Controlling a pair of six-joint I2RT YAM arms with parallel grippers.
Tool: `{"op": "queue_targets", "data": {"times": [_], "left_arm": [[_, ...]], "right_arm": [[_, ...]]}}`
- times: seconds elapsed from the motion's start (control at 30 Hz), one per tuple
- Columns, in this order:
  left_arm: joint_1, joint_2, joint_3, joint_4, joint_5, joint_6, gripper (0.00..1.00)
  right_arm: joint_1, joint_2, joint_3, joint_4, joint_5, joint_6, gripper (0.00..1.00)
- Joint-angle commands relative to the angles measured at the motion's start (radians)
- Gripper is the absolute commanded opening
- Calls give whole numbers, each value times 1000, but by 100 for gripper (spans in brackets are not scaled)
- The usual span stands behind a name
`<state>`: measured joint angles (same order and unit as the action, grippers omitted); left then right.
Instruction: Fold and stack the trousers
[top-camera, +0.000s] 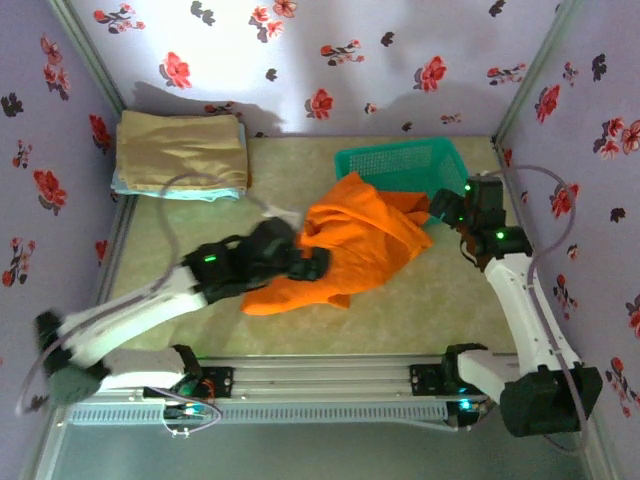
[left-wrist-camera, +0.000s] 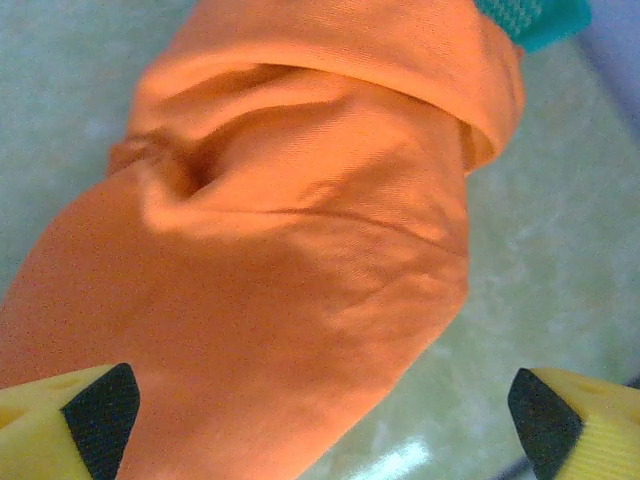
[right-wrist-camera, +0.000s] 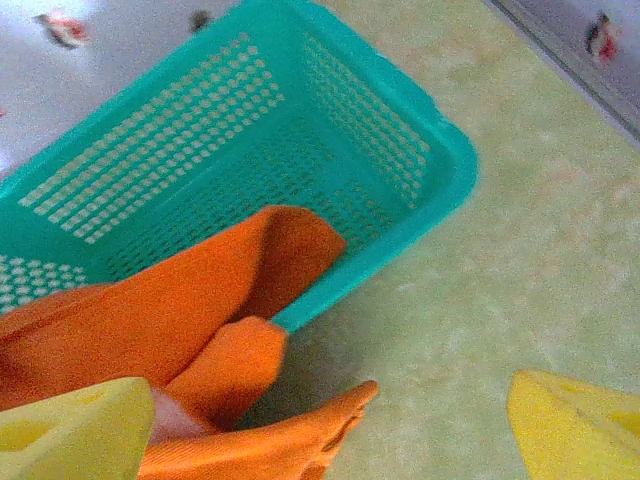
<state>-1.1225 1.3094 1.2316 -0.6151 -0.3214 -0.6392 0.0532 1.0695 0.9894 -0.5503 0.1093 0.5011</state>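
Note:
The orange trousers (top-camera: 355, 240) lie crumpled in the middle of the table, with one part draped over the rim of a teal basket (top-camera: 400, 165). My left gripper (top-camera: 310, 265) hovers at the heap's left side. In the left wrist view its yellow fingers stand wide open over the trousers (left-wrist-camera: 300, 250), gripping nothing (left-wrist-camera: 320, 420). My right gripper (top-camera: 445, 208) is at the basket's near right corner. It is open (right-wrist-camera: 335, 430), with the trousers' edge (right-wrist-camera: 150, 310) beside its left finger and bare table between the tips.
The basket (right-wrist-camera: 380, 130) stands at the back right, against the flowered wall. A folded tan cloth (top-camera: 180, 150) rests on a light blue cloth (top-camera: 130, 188) at the back left. Walls close in on both sides. The arm rail (top-camera: 320, 375) runs along the near edge.

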Motion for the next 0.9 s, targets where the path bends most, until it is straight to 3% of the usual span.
{"op": "queue_targets", "data": {"times": [0.0,0.17,0.37,0.47,0.53,0.6,0.67,0.7,0.77,0.83,0.87], "left_arm": [[-102,272,165,-60,-265,126,100],[-148,583,367,-114,-371,156,100],[-195,750,470,-220,-497,182,100],[-197,799,497,-265,-517,180,100],[-197,824,499,-288,-547,188,98],[-198,839,495,-296,-580,203,84],[-198,837,481,-297,-605,219,50],[-197,827,472,-297,-608,232,27],[-188,797,463,-297,-640,231,0],[-176,731,442,-296,-673,237,0],[-168,689,425,-285,-677,242,0]], "right_arm": [[-92,39,-30,105,-177,112,93],[-186,178,-61,218,-272,221,94],[-214,357,-69,358,-347,380,89],[-213,461,-47,414,-376,433,83],[-212,533,-26,452,-413,461,73],[-210,576,-11,478,-424,473,63],[-210,593,-2,486,-419,474,45],[-211,592,-1,485,-412,475,32],[-211,582,0,482,-396,472,13],[-212,568,8,470,-382,466,0],[-213,564,14,464,-374,464,0]]}}
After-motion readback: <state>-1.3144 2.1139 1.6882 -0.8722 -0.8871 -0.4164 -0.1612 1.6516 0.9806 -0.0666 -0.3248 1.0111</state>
